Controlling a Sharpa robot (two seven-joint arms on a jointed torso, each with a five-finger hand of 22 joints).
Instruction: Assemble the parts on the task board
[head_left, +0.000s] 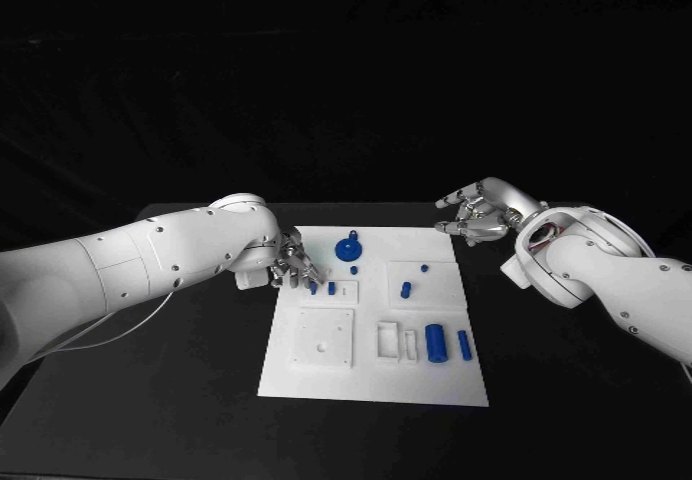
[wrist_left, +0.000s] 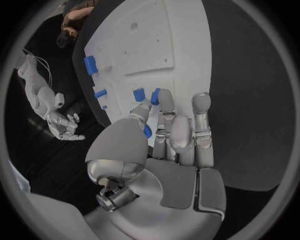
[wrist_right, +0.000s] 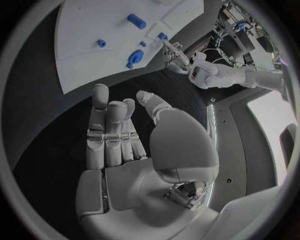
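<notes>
Item: white task board (head_left: 433, 385), flat matte plate at the middle of the black desk (head_left: 144, 420), carrying small smooth blue parts.
Left robot hand (head_left: 293, 268): fingertips on a small blue peg (wrist_left: 155, 96) at the board's left edge; hold unclear.
Right robot hand (head_left: 476, 213): fingers apart, empty, beyond the far right corner.
Risk: the peg could tip or skid under a slanted push.
</notes>
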